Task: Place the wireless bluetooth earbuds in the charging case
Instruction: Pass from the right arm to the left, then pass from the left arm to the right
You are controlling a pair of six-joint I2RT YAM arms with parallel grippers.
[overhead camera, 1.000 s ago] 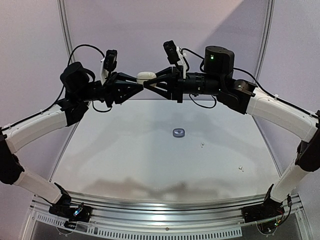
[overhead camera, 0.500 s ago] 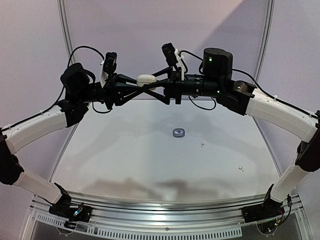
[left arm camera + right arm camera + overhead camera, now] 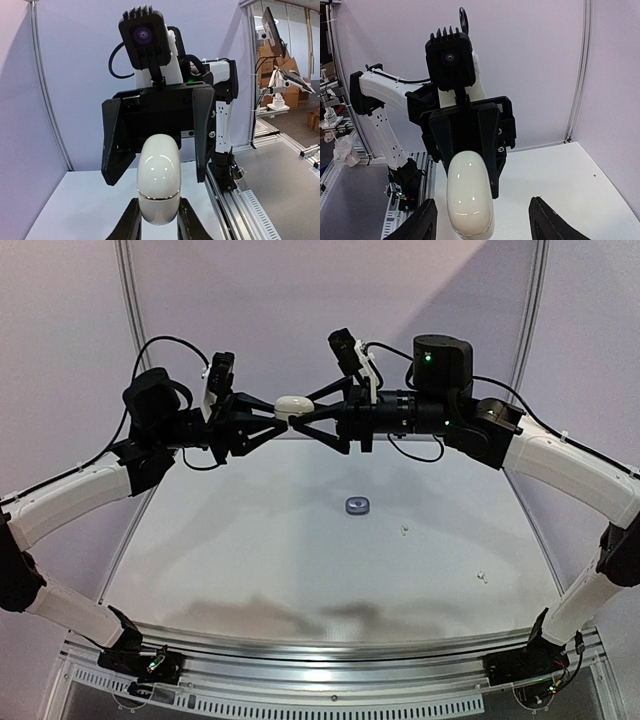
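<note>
White case [image 3: 291, 406] aloft over table [image 3: 300, 580], lid closed, pinched in left fingers [image 3: 131, 224]. Right fingers [image 3: 546, 220] just sprung wide, straddling case, not touching. Probably regrasping. White earbuds [image 3: 404, 530] lying on table, right side.

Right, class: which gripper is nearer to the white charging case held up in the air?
Left. The left gripper is shut on the white case. The right gripper faces it, jaws open on either side, not touching.
</note>
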